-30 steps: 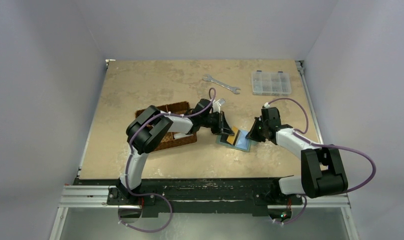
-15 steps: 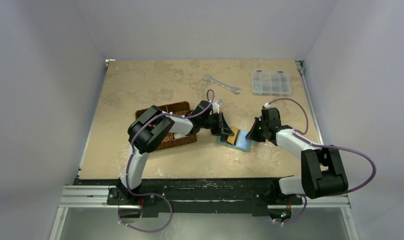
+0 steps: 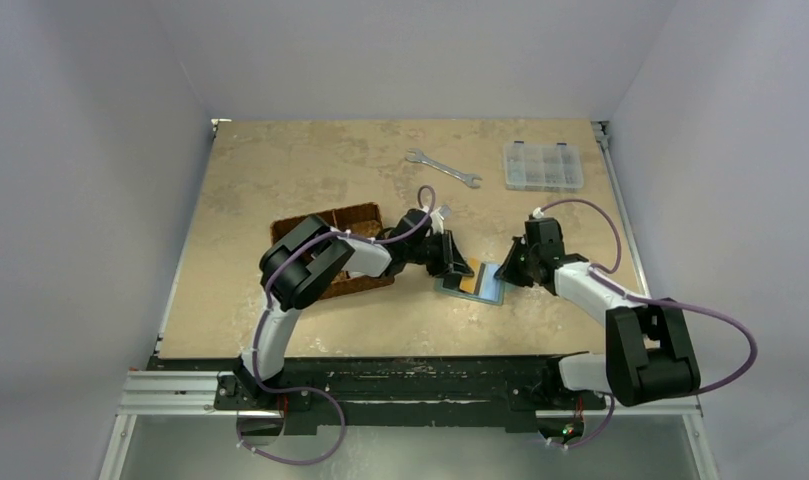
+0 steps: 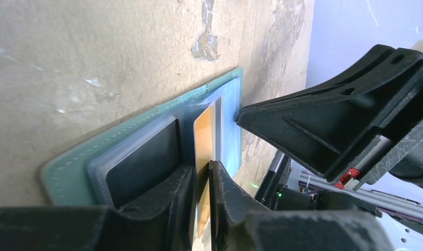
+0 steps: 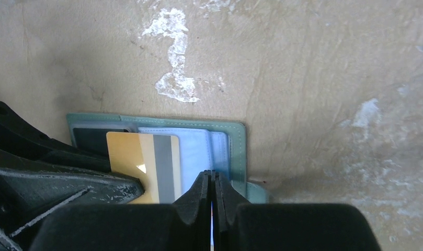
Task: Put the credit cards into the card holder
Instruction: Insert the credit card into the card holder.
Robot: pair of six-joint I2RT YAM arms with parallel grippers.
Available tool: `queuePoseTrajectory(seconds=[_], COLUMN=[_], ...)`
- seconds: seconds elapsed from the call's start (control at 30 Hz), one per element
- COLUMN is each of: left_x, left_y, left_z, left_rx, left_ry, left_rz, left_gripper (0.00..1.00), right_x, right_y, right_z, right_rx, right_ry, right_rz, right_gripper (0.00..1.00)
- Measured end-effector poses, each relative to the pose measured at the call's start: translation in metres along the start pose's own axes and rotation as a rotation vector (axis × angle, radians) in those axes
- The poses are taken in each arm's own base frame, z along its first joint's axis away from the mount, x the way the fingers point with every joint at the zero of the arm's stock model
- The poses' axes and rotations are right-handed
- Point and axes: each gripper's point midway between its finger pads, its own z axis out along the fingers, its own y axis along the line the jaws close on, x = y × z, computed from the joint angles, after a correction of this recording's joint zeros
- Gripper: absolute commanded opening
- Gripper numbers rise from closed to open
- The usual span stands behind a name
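The card holder (image 3: 490, 287) lies open and flat on the table, grey-green with blue-grey pockets (image 5: 238, 141). A black credit card (image 4: 141, 162) sits in its left pocket. An orange-yellow credit card (image 5: 130, 157) with a grey stripe lies over the middle pockets, its end between my left gripper's (image 4: 201, 167) jaws. Those jaws stand a narrow gap apart around the card (image 4: 205, 130). My right gripper (image 5: 213, 175) is shut, its tips resting on the holder's right-hand pockets. In the top view, the left gripper (image 3: 458, 268) and right gripper (image 3: 507, 272) meet over the holder from either side.
A brown woven basket (image 3: 352, 214) sits under the left arm. A wrench (image 3: 442, 168) and a clear compartment box (image 3: 542, 165) lie toward the table's far side. The right fingers (image 4: 303, 130) are close to the left gripper.
The left gripper has come down a little at the orange card, over the same part of the holder. Its jaws have eased slightly apart. The right gripper has stayed on the holder.
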Motion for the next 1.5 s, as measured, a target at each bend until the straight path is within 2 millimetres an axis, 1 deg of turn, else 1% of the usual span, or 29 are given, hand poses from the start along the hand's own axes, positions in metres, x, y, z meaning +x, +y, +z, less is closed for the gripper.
queuePoseTrajectory(seconds=[0.07,0.13,0.2,0.27,0.37,0.47,0.57,0.7,0.87,1.03,1.17,1.23,1.43,1.5], left_x=[0.004,0.005,0.004,0.003,0.002,-0.001,-0.003,-0.003,0.002,0.016,0.017,0.017,0.014,0.014], left_y=[0.001,-0.003,-0.005,-0.01,-0.017,-0.016,-0.014,-0.015,-0.017,-0.021,-0.022,-0.021,-0.01,-0.008], left_z=[0.003,0.004,0.004,0.004,0.001,-0.002,-0.005,-0.005,-0.002,0.004,0.004,0.001,-0.017,-0.021], left_rx=[-0.02,-0.037,-0.061,-0.08,-0.107,-0.142,-0.166,-0.188,-0.23,-0.251,-0.275,-0.293,-0.389,-0.405], left_ry=[0.003,-0.001,-0.008,-0.013,-0.024,-0.033,-0.037,-0.039,-0.039,-0.031,-0.031,-0.028,-0.002,0.005], left_rz=[0.019,0.059,0.097,0.133,0.189,0.22,0.24,0.27,0.318,0.365,0.419,0.448,0.5,0.503], left_gripper=[0.28,0.33,0.47,0.56,0.64,0.67,0.73,0.73,0.68,0.73,0.79,0.8,0.81,0.85], right_x=[0.0,-0.001,-0.003,-0.005,-0.005,-0.003,0.002,0.006,0.013,0.016,0.016,0.016,0.016,0.017], right_y=[-0.003,-0.005,-0.004,-0.004,-0.005,-0.007,-0.01,-0.01,-0.006,-0.004,-0.004,-0.004,-0.004,-0.004], right_z=[-0.005,-0.009,-0.013,-0.016,-0.017,-0.016,-0.013,-0.011,-0.009,-0.009,-0.008,-0.007,-0.007,-0.007], right_rx=[0.015,0.026,0.028,0.03,0.035,0.04,0.05,0.045,0.012,-0.006,-0.006,-0.007,-0.007,-0.008], right_ry=[-0.008,-0.022,-0.034,-0.045,-0.049,-0.041,-0.023,-0.004,0.017,0.027,0.03,0.03,0.029,0.033], right_rz=[0.007,0.012,0.018,0.021,0.028,0.029,0.03,0.032,0.032,0.034,0.035,0.035,0.03,0.026], right_gripper=[0.09,0.1,0.1,0.1,0.11,0.11,0.17,0.18,0.17,0.17,0.17,0.16,0.17,0.18])
